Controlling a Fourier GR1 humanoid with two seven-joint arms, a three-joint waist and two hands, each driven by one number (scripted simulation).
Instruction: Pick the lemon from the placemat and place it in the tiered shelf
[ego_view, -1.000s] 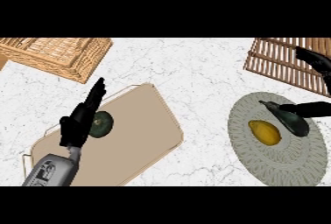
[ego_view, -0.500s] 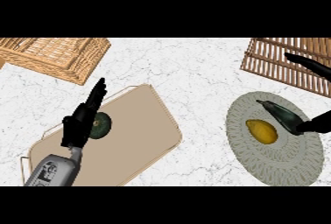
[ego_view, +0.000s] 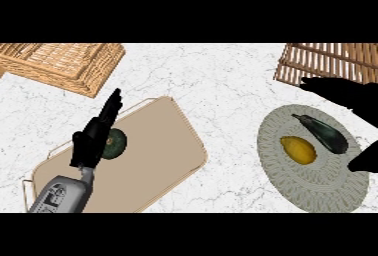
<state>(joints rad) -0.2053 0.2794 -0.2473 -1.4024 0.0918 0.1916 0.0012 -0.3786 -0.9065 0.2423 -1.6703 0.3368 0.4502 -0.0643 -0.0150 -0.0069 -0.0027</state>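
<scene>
You see the lemon (ego_view: 298, 150) on the round placemat (ego_view: 310, 192) beside a dark vegetable (ego_view: 325, 134), right hand (ego_view: 353, 99) spread open nearby, left hand (ego_view: 92, 140) straight-fingered over the tray (ego_view: 170, 150).

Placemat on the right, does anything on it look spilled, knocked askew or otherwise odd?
Nothing stands out. The lemon lies whole on the placemat, beside a dark elongated vegetable. The right hand hangs open over the placemat's far edge. Nothing is spilled or damaged.
</scene>
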